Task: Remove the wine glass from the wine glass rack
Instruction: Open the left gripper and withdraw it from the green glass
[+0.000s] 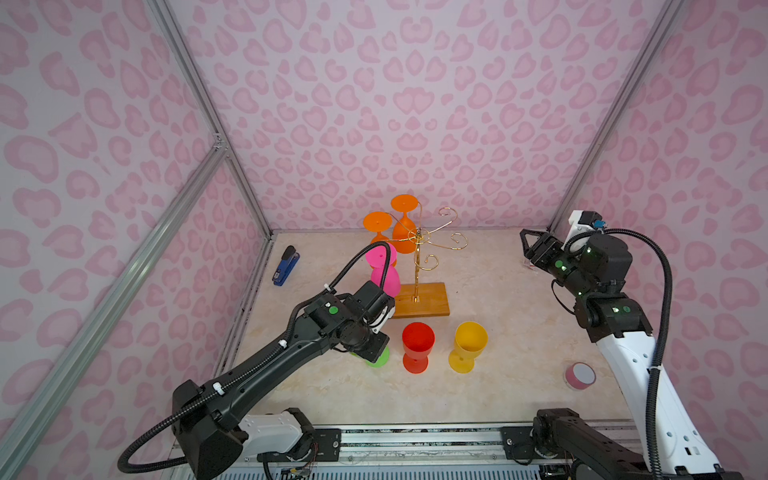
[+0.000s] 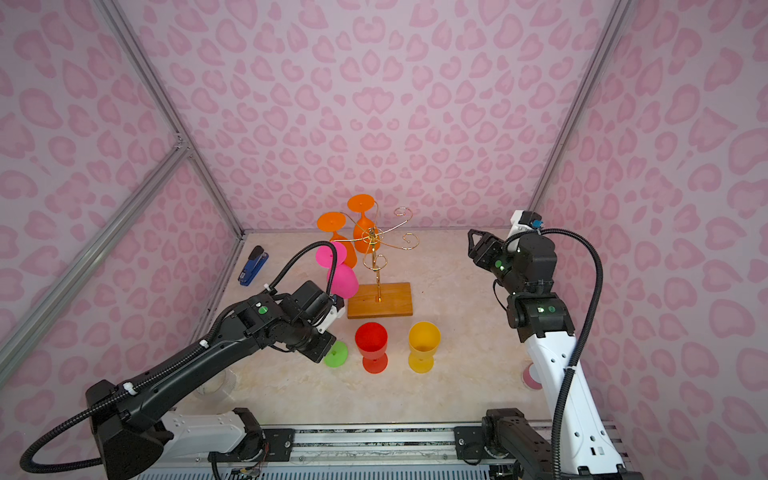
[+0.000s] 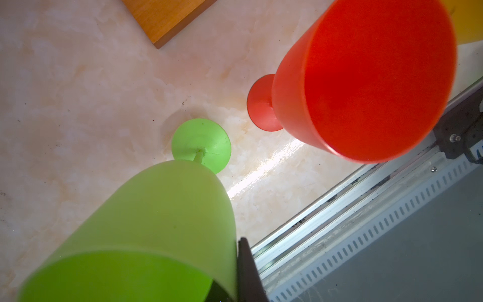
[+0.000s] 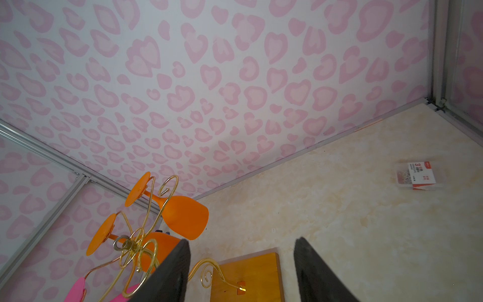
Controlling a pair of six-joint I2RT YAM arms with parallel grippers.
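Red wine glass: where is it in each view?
Top view: red wine glass low centre, in front of wooden base.
Top view: red wine glass, same place.
Left wrist: red wine glass close up, beside green glass.
Right wrist: not in it.
Landmark: wooden base, in all four.

Box (image 4: pixel 418 175), on table (image 4: pixel 366 235) ahead of right gripper (image 4: pixel 241 240), well apart: white-and-red label, large red "3" legible; remaining print too small to read. Stapler (image 1: pixel 286 266): pale sticker, illegible.
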